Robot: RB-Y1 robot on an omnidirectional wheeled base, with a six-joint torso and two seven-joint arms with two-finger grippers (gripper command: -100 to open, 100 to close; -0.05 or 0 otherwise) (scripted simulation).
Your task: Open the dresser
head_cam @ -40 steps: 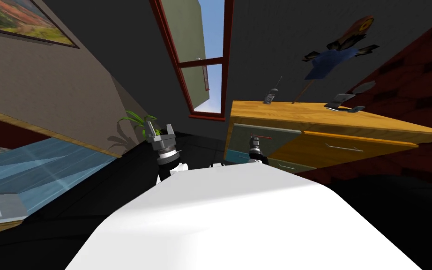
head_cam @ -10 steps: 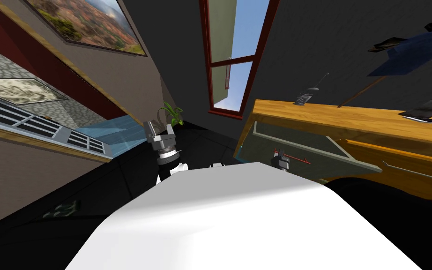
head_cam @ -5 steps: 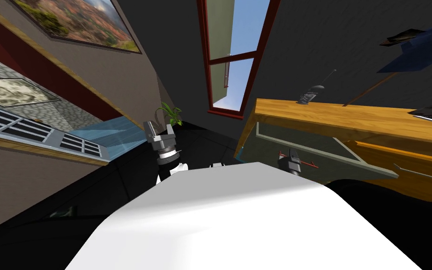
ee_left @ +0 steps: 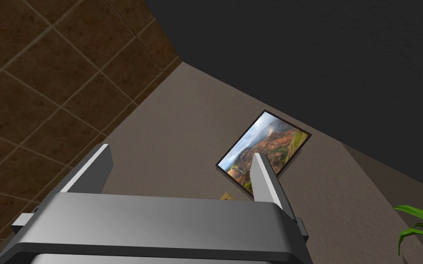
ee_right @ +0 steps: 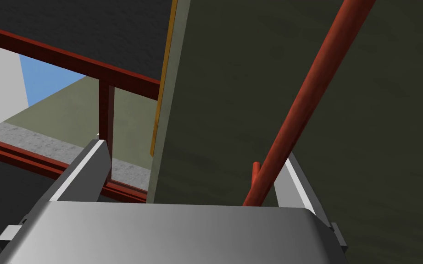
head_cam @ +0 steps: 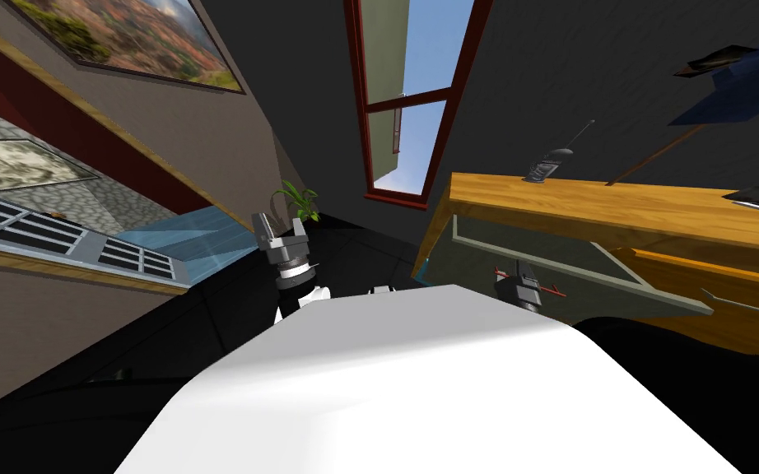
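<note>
Catching up close, in the right wrist view, a thin red bar handle passing between the right gripper's spread fingers, just beside one finger, in front of a flat grey-green drawer front. Seeing from the head view that drawer front standing pulled out of the orange wooden dresser, further than four seconds ago. Holding the left gripper raised near a green leafy plant, fingers spread, gripping nothing.

The left end effector points upward, fingers apart; the right end effector reaches forward, fingers likewise spread.
</note>
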